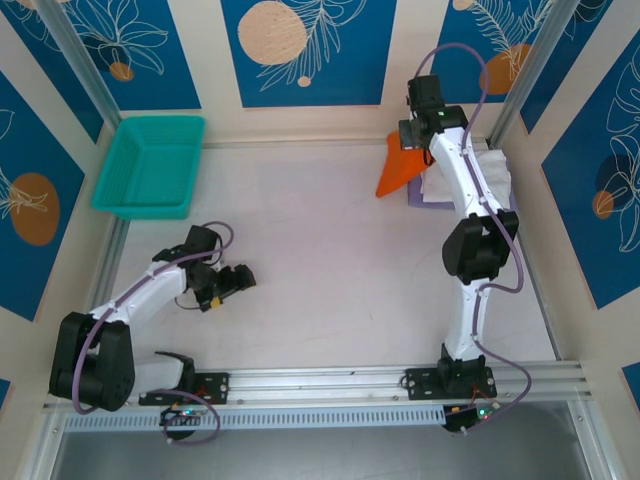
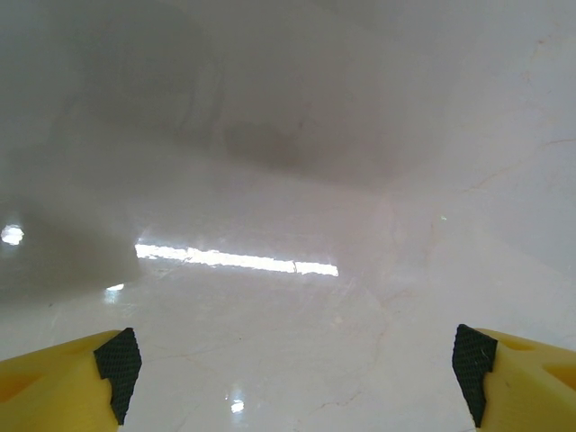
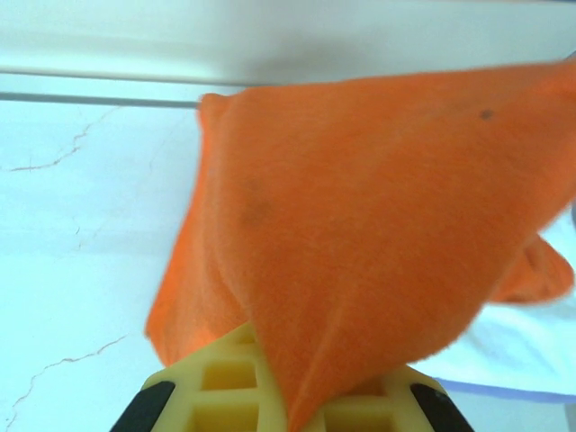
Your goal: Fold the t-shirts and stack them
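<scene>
The left arm (image 1: pixel 135 293) and the right arm (image 1: pixel 465 180) share one build: white shells between chunky black joints, with a thin lilac cable (image 1: pixel 502 285) looping along each. The jaws are yellow plastic faced with black textured pads (image 2: pixel 119 362), and the right pair shows square cut-outs.

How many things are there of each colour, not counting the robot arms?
Bright orange cloth t-shirt: 1
White folded cloth t-shirt: 1
Pale lavender folded cloth t-shirt: 1
Teal plastic mesh basket: 1
Total: 4
</scene>
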Robot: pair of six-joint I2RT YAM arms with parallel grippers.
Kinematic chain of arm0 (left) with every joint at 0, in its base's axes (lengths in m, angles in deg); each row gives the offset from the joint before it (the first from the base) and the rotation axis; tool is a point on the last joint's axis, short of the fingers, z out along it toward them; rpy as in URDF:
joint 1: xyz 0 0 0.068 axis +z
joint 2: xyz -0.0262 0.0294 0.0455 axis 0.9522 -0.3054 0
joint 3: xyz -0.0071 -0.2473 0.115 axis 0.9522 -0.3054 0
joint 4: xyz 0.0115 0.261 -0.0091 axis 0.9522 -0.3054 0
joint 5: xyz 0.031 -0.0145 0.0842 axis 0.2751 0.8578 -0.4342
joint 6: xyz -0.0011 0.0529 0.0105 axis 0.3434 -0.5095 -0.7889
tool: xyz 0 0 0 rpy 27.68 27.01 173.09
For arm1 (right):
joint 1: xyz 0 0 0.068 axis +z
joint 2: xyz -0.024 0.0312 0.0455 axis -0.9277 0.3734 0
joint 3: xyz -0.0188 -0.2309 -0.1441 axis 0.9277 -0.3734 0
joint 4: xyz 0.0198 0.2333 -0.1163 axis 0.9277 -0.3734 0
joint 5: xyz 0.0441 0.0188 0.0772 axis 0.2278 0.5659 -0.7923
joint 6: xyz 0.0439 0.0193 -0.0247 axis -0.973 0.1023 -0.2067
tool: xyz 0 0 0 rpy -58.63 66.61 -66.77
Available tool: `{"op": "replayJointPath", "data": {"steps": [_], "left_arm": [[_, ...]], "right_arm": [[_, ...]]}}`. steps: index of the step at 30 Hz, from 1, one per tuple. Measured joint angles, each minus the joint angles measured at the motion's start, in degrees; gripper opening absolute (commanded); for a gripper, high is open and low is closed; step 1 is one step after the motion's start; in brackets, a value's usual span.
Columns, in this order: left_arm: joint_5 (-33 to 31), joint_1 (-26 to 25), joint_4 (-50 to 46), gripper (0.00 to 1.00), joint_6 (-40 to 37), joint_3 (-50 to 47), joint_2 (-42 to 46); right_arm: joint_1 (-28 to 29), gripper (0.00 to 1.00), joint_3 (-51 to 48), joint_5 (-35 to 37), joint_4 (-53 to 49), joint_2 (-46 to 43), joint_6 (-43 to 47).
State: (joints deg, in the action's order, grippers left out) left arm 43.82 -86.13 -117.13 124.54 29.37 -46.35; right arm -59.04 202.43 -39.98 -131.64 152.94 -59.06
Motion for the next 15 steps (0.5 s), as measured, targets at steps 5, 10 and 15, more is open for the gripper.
{"op": "replayJointPath", "data": {"steps": [5,10,15], "left_arm": [[0.04,0.0,-0.28,0.92,0.0,0.0,0.0],[0.07,0.0,-1.79,0.92,-0.04,0.0,0.0],[0.02,0.0,-3.72,0.93,-0.04,0.02,0.0]], "right_arm": [[-2.27,0.0,1.01,-0.26,-0.26,0.07,2.23],[-4.85,0.0,3.58,-1.57,-0.33,0.76,4.02],[-6.62,0.0,6.82,-3.63,0.07,1.6,4.83]]}}
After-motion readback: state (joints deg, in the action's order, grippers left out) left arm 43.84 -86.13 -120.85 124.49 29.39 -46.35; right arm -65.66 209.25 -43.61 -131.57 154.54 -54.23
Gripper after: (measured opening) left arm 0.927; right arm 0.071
